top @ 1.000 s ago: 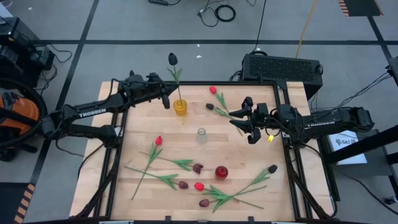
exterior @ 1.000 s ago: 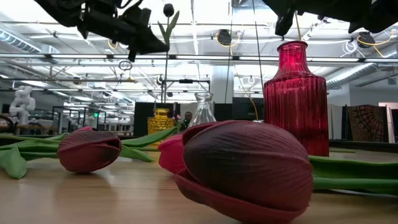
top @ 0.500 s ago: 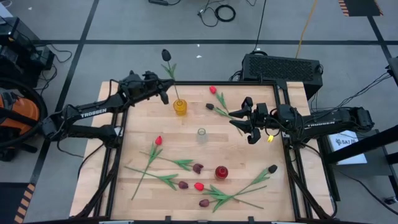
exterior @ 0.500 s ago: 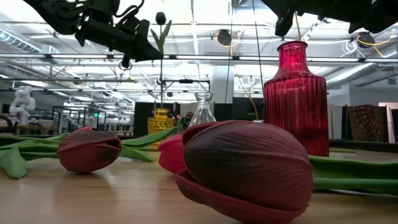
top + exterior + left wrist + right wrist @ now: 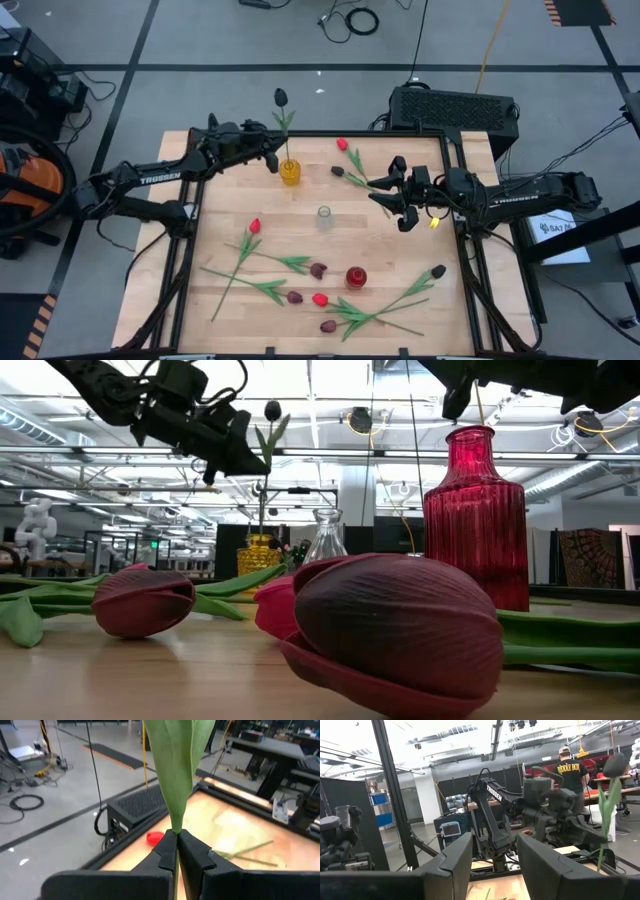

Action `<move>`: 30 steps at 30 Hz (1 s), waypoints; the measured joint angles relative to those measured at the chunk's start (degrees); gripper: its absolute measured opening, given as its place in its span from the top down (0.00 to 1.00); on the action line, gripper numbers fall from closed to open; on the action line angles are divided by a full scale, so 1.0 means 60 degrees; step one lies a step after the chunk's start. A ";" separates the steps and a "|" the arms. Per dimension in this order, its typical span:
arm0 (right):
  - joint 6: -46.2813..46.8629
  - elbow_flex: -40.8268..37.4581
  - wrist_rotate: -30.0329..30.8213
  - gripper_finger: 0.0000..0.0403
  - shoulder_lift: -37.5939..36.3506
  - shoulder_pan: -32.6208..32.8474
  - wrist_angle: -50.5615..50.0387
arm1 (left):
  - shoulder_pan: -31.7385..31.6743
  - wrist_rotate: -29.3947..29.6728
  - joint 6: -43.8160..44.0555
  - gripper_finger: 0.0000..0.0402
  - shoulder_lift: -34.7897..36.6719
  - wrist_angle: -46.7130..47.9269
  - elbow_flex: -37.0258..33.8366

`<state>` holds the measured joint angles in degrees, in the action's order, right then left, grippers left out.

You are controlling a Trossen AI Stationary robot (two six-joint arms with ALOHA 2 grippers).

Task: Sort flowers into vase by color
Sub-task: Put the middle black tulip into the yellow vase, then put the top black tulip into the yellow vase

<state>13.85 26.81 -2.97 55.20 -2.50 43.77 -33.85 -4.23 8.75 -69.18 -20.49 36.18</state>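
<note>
A near-black tulip (image 5: 281,97) stands nearly upright, its stem running down into the yellow vase (image 5: 290,173) at the table's far middle. My left gripper (image 5: 272,160) is shut on the stem just above that vase. My right gripper (image 5: 385,196) hangs open and empty at the far right, above the stem of a maroon tulip (image 5: 338,171). A red tulip (image 5: 342,144) lies beside it. Several more red and maroon tulips lie flat on the near half, such as a red one (image 5: 255,226) and a maroon one (image 5: 318,270). In the low view the held tulip's head (image 5: 272,410) rises over the yellow vase (image 5: 258,555). My left gripper pinches the tulip's thin stem (image 5: 175,834) between its two fingers, just below the base of the long leaf (image 5: 175,775). The fingers come nearly level from the table's left and lie across the stem. The tulip stands upright, its lower end inside the yellow vase's neck.
A clear glass vase (image 5: 324,217) stands at mid-table and a red vase (image 5: 356,277) nearer the front, among the lying tulips. A black box (image 5: 455,108) sits beyond the far right edge. A person in a black shirt (image 5: 568,767) shows in the room.
My left gripper has come down over the yellow vase with the tulip, swinging briefly toward the far left and back. The tulip's head now stands lower, and its stem reaches deeper into the vase. The gripper stays shut on the stem.
</note>
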 joint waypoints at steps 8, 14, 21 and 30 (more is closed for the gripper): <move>0.0000 0.0000 0.0001 0.63 0.0000 0.0000 -0.0076 | 0.0131 0.0379 0.0466 0.96 -0.0721 -0.0007 0.0000; 0.0000 0.0000 0.0002 0.63 0.0000 0.0000 -0.0214 | 0.0327 0.0394 0.0492 0.90 -0.1041 0.0134 0.0004; 0.0047 0.0000 0.0006 0.63 0.0000 0.0000 -0.0764 | 0.0590 0.0543 0.0492 0.70 -0.1058 0.1271 0.0004; 0.0015 -0.0001 0.0310 0.63 0.0000 -0.0007 -0.2009 | 0.0572 0.0804 0.0414 0.53 -0.0740 0.2993 0.0004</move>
<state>13.94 26.80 -1.12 55.20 -2.55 31.71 -30.41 0.60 11.24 -73.62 -2.53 36.21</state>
